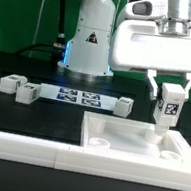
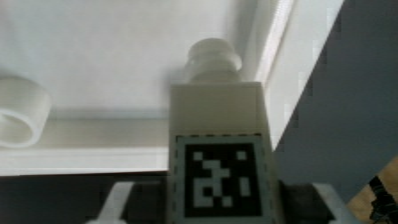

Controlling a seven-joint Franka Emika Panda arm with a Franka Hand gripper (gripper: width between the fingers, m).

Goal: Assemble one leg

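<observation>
My gripper (image 1: 169,98) is shut on a leg (image 1: 165,118), a white block with a black-and-white tag, held upright. The leg's lower end hangs above the white tray-like tabletop (image 1: 97,134), on the exterior view's right. In the wrist view the leg (image 2: 217,120) fills the middle between the fingers (image 2: 128,200). Its round tip (image 2: 212,58) points into the tabletop's corner beside the raised rim (image 2: 281,50). The tip is not seated. Another round socket post (image 2: 18,112) stands on the tabletop nearby.
Two loose legs (image 1: 7,81) (image 1: 25,92) lie on the black table at the exterior view's left, and a third (image 1: 125,106) lies behind the tabletop. The marker board (image 1: 81,96) lies at the middle back. The robot base (image 1: 90,42) stands behind it.
</observation>
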